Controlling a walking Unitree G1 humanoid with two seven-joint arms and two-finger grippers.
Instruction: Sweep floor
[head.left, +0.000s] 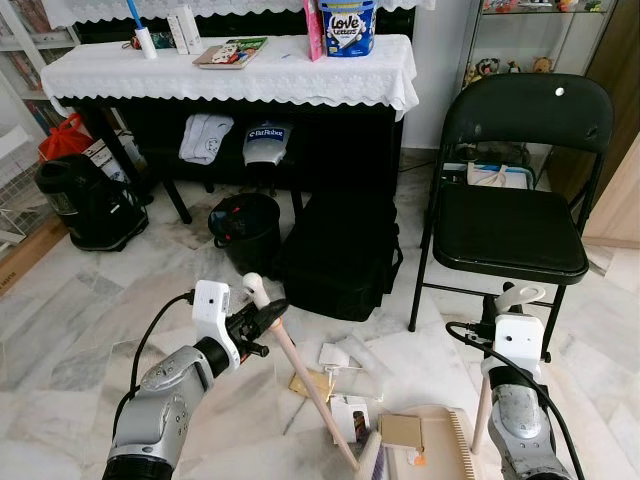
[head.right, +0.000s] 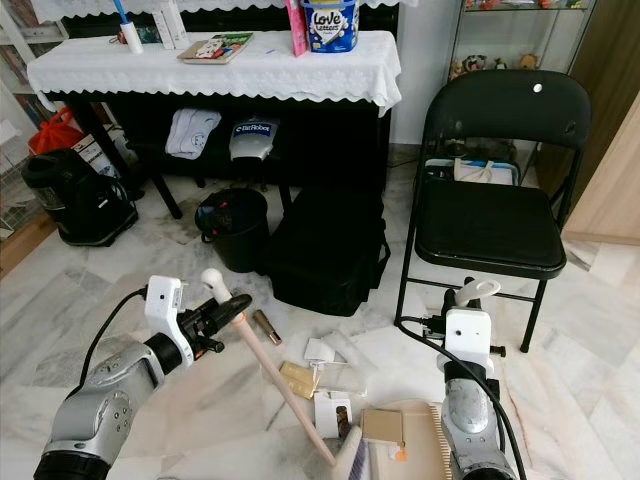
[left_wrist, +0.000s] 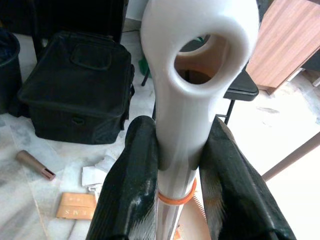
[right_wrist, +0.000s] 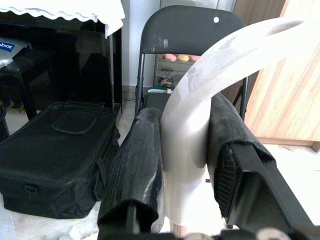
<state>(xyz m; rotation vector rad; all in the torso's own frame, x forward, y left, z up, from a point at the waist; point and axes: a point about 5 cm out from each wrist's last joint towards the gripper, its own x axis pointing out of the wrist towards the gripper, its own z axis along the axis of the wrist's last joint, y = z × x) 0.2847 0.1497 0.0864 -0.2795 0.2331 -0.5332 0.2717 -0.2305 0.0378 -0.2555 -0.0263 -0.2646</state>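
My left gripper (head.left: 268, 318) is shut on the white looped top (left_wrist: 192, 75) of a wooden broom stick (head.left: 310, 390). The stick slants down to the right, towards the dustpan. My right gripper (head.left: 512, 302) is shut on the curved white grip (right_wrist: 200, 100) of the beige dustpan (head.left: 440, 450), which rests on the floor at the bottom of the view with a brown card square (head.left: 401, 430) on it. Litter lies on the marble floor between the arms: white paper scraps (head.left: 336, 356), a tan card (head.left: 308, 384) and a small brown tube (head.right: 266, 326).
A black folding chair (head.left: 515, 235) stands just ahead of the right arm. A black bag (head.left: 340, 255) and a black bin (head.left: 245, 228) sit under a white-clothed table (head.left: 230, 70). A black vacuum (head.left: 85, 205) is at the left.
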